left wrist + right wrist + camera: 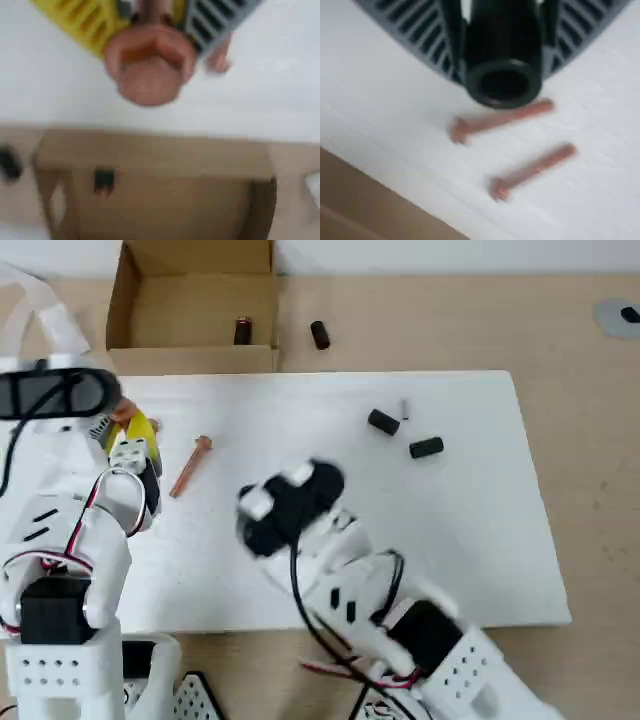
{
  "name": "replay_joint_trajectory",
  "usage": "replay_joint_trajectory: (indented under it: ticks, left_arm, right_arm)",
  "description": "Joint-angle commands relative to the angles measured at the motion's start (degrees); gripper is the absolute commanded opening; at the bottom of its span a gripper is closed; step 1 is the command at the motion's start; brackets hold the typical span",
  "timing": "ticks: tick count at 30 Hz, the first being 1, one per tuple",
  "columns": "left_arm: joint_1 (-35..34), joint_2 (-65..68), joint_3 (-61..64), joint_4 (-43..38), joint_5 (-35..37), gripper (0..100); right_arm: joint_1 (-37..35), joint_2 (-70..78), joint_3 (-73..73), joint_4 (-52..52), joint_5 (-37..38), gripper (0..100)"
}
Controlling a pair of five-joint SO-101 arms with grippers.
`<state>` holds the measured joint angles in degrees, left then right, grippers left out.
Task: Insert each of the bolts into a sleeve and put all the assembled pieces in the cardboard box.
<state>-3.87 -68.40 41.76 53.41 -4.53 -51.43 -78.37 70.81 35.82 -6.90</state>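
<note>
Above the table (590, 440), a bolt (150, 75) was held in the left claw (150, 40) and a sleeve (500, 45) in the right claw (501, 65); insertion could be jammed by misalignment.

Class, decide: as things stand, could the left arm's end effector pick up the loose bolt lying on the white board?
Probably not yet: the left end effector is shut on a bolt. The loose bolt lies close beside it, with nothing visibly between.

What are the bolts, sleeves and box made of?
A bolt looks like reddish-brown metal, maybe copper-plated, with a dull finish; coloured plastic is possible. A sleeve seems matt black plastic or rubber, showing no glint. The box is plain brown cardboard.
</note>
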Motion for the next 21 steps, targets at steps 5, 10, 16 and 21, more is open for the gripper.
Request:
replay_joint_trajectory:
  ticks: [5,10,16,21]
  left_arm:
    - [9.58,-6.81,2.81,-10.02,14.42,1]
    - [17.67,-10.68,2.46,-7.91,14.24,1]
    - [18.02,-11.82,2.20,-2.81,13.45,1]
    - [18.29,-11.82,0.44,0.00,12.84,1]
  right_arm:
    - [-2.24,-3.38,6.64,-14.59,0.18,0.9]
    - [-2.24,-3.82,6.37,-14.59,0.18,0.9]
    - [-2.24,-3.82,4.70,-14.59,0.18,0.9]
    - [-2.15,-3.82,4.53,-14.59,0.18,0.9]
